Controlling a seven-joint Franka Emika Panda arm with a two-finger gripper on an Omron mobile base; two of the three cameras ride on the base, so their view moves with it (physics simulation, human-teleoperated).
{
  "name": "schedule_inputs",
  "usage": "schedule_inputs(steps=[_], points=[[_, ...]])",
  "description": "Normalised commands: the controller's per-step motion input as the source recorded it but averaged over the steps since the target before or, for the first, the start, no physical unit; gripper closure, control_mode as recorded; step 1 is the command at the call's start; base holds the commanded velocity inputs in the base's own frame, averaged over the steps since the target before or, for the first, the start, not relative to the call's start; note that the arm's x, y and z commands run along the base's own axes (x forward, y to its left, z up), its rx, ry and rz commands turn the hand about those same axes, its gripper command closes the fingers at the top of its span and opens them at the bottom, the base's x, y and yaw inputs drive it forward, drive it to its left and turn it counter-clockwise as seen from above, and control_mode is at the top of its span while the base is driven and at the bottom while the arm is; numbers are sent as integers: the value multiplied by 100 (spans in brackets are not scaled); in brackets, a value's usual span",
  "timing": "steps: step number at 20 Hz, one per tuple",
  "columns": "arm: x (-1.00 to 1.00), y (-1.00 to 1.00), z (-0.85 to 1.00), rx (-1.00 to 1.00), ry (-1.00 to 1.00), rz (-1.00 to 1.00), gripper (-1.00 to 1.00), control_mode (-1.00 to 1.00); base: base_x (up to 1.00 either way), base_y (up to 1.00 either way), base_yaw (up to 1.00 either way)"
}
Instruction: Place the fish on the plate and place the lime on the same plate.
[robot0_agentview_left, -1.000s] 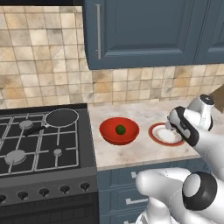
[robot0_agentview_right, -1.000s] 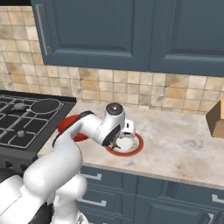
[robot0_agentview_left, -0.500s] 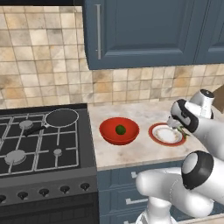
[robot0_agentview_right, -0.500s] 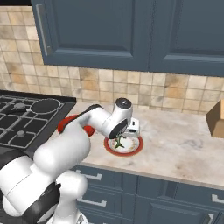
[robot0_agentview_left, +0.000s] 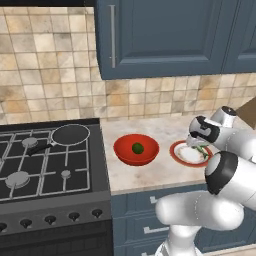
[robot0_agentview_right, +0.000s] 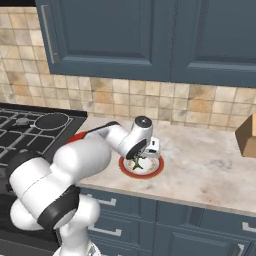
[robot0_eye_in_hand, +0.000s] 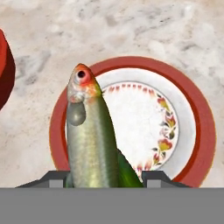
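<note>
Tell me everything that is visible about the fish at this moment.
The fish is slender, with a shiny greenish-grey body, a pale belly, a reddish-orange head and a dark eye. It sits between the jaws of the gripper, tail end at the fingers and head pointing away. It hangs over the left part of the plate, which has a red rim and a white, flower-patterned centre. Whether it touches the plate is unclear.

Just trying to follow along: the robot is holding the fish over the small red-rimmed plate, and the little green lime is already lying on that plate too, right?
Not quite. The gripper does hold the fish over the plate, but the lime is not on it. The left base view shows it lying in the red bowl beside the plate.
</note>
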Motion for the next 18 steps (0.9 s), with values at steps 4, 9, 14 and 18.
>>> schedule_inputs(steps=[4,9,14,18], points=[[20,-1,-22,0,0,0,100,-100,0,0,0],[11,-1,-24,0,0,0,100,-100,0,0,0],[17,-4,-23,0,0,0,100,-100,0,0,0],[19,-8,-24,0,0,0,100,-100,0,0,0]])
